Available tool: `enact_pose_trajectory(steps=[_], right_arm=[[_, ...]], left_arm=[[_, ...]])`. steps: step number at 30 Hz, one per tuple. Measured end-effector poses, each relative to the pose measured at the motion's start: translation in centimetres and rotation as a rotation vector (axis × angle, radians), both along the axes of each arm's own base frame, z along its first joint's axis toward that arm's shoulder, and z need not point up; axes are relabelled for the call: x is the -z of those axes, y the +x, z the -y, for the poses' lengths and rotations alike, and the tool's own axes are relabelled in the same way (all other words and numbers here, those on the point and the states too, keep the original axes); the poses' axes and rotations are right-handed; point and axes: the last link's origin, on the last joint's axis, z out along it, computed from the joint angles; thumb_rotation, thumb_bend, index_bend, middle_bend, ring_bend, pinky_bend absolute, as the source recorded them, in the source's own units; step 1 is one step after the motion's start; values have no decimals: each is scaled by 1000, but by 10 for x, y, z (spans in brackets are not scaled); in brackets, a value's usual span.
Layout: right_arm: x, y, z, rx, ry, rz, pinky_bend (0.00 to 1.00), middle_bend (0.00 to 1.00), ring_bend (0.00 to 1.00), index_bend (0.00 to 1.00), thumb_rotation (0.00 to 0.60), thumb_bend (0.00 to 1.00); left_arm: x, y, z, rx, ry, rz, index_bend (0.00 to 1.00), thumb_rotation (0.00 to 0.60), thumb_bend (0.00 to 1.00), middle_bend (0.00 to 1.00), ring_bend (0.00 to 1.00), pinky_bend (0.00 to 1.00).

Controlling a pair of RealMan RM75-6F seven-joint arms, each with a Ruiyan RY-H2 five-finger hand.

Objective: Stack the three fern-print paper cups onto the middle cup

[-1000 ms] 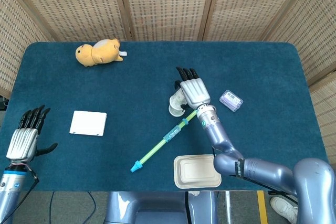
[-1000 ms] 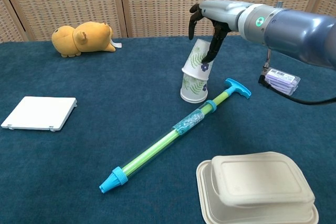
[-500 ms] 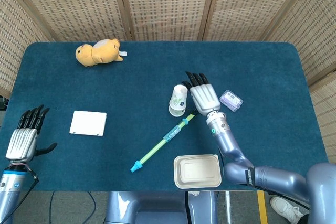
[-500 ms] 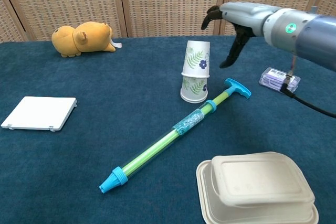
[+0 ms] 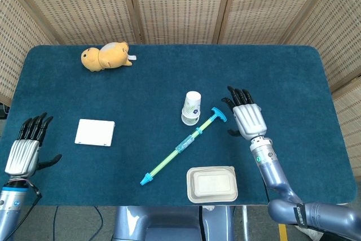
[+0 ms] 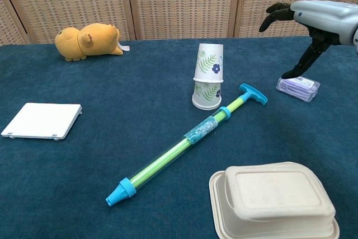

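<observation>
Fingers: right hand spread and empty, pulled back right off the cups; left hand loosely splayed, empty, same spot at table edge.
Cup stack: fern-print cups inverted, nested upright mid-table, straighter than a second ago; cup count unclear, looks like two tiers.
Water pump toy: handle just beside stack base, unmoved.
Small purple box: under right hand's thumb, not touching.
Clamshell container: front edge.

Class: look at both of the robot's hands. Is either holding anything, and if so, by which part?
Nothing is held. The right hand hangs open, apart from the stacked cups; the left hand is open too.
</observation>
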Motion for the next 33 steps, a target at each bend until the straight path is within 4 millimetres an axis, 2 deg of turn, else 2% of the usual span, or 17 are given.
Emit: enact_pose_trajectory(steps=[7,14,23,33], right_arm=[[11,17,4,-22,28,1,0,0,0,237,600,208],[25,41,17,-45,50,-7,0,0,0,218,600,208],[35,46,34,-26,64,-25,0,0,0,213,600,208],[48,53,41,-34,92,-15,0,0,0,220,600,208]], left_arm=[[-2,-3,0,-8,4,5,0,600,198,0,0,19],[-2,-5,-1,-13,2,3,0,600,199,0,0,19],[2,-5,-1,-13,-23,0,0,600,198,0,0,19],[6,-5,-2,-13,-48,4,0,600,198,0,0,19]])
